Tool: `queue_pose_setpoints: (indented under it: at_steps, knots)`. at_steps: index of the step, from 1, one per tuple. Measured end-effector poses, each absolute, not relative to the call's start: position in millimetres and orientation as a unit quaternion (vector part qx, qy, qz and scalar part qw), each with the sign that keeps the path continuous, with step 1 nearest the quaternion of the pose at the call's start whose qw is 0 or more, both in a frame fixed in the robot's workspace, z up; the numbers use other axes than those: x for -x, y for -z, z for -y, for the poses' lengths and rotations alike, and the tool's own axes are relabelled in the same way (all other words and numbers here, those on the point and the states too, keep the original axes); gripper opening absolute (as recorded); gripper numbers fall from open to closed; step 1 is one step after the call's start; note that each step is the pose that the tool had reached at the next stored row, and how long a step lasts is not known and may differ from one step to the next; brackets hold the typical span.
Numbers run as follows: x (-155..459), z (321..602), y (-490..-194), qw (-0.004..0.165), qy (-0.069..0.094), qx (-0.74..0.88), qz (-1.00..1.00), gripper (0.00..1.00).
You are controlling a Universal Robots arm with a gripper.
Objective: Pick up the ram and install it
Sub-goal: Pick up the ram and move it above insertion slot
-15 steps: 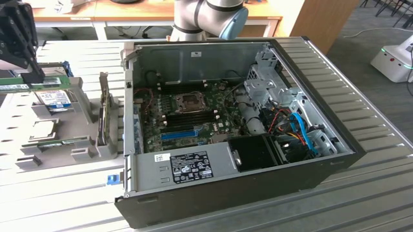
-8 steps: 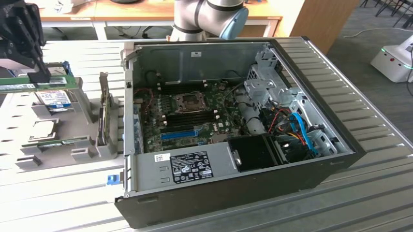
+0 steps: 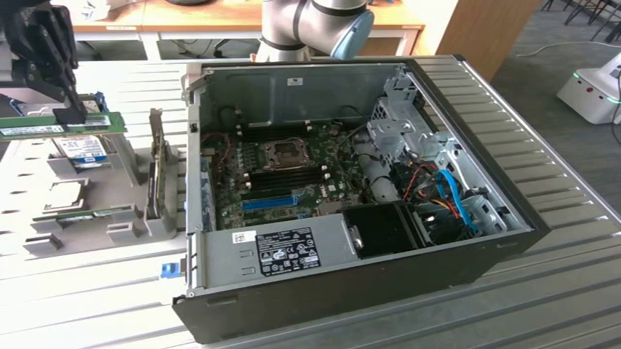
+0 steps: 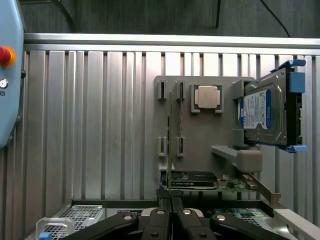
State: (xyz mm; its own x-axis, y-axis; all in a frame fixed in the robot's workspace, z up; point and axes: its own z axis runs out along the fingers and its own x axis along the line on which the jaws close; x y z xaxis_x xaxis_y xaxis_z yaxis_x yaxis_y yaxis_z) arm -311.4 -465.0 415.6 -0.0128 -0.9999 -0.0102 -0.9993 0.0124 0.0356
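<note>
Green circuit board is pinched between the black jaws. The gripper [image 3: 73,115] is clamped on the ram [image 3: 105,122], holding its upper edge so that the stick lies level and on edge under the fingertips. In the wrist view the gripper [image 4: 171,212] has its two fingers drawn together, and the ram [image 4: 170,140] runs out from between them as a thin line.

In the exterior view this grip sits at ten o'clock. The ram seems to hang just above the grey holder [image 3: 124,154], though I cannot tell whether it is fully clear of it.

Under the ram the holder carries a blue-labelled hard drive [image 3: 80,149]. At six o'clock from the drive lies a square processor chip [image 3: 60,193]. Further toward six o'clock a second green stick [image 3: 83,216] rests in its cradle. An expansion card [image 3: 155,163] stands on edge at the holder's three o'clock side.

The wrist view looks down on the same holder [image 4: 200,135], with the processor chip [image 4: 207,96], the hard drive [image 4: 262,112] and the expansion card [image 4: 192,180] seated in it.

At three o'clock from the holder the open computer case [image 3: 281,87] lies on its side on the ribbed metal table [image 3: 543,291]. Inside it are the motherboard [image 3: 281,174], a long blue slot [image 3: 269,201] and a black fan shroud [image 3: 388,229].

The arm [image 3: 310,25] stands at twelve o'clock behind the case, and the gripper's fingers point straight down.
</note>
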Motion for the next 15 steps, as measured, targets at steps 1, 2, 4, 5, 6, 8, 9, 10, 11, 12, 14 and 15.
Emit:
queue_pose_setpoints:
  at_steps: [1, 2, 4, 5, 6, 8, 9, 10, 11, 12, 14, 15]
  knots:
    - [310, 465, -416, 0.009, 0.016, -0.702, 0.711, 0.12]
    - [309, 465, -416, 0.009, 0.016, -0.702, 0.711, 0.12]
    - [306, 465, -416, 0.009, 0.016, -0.703, 0.711, 0.12]
    - [305, 465, -416, 0.009, 0.016, -0.703, 0.711, 0.12]
    - [304, 465, -416, 0.009, 0.016, -0.703, 0.711, 0.12]
    - [301, 465, -416, 0.009, 0.016, -0.702, 0.711, 0.12]
    - [299, 465, -416, 0.009, 0.016, -0.703, 0.711, 0.12]
    - [297, 465, -416, 0.009, 0.016, -0.703, 0.711, 0.12]
    - [296, 465, -416, 0.009, 0.016, -0.703, 0.711, 0.12]
    - [294, 465, -416, 0.009, 0.016, -0.703, 0.711, 0.12]
    - [291, 465, -416, 0.009, 0.016, -0.703, 0.711, 0.12]
    - [289, 465, -416, 0.009, 0.016, -0.703, 0.711, 0.12]
